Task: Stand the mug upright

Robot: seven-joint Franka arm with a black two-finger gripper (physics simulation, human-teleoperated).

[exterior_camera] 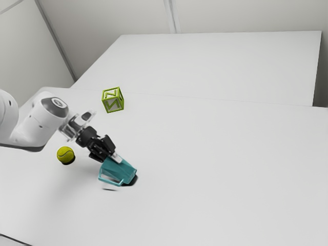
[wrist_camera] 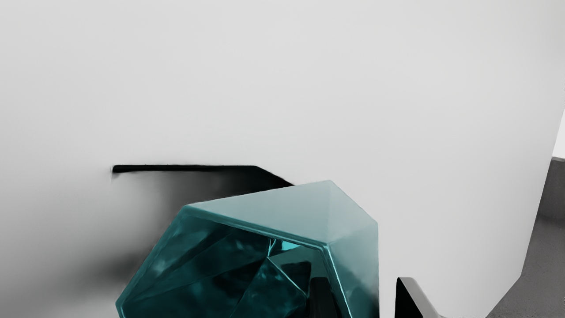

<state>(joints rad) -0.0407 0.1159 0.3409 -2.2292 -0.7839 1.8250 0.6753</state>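
The teal handled mug (exterior_camera: 123, 171) is slanting on the exterior view's right of the tennis ball (exterior_camera: 65, 155), its mouth facing the black gripper (wrist_camera: 361, 287), whose parted fingers (wrist_camera: 414, 298) are straddling its wall unclamped.

Mug (wrist_camera: 273, 210) cut off by wrist view's bottom edge; arm (exterior_camera: 38, 123), by exterior view's left.

Green-edged cube (exterior_camera: 113, 100) and yellow-green tennis ball (exterior_camera: 65, 155), apart on white table (exterior_camera: 215, 154).

Our farther exterior view, downward from beside the Franka arm (exterior_camera: 38, 123); our close wrist view; teal mug (wrist_camera: 265, 212) and tabletop (exterior_camera: 215, 154) in both.
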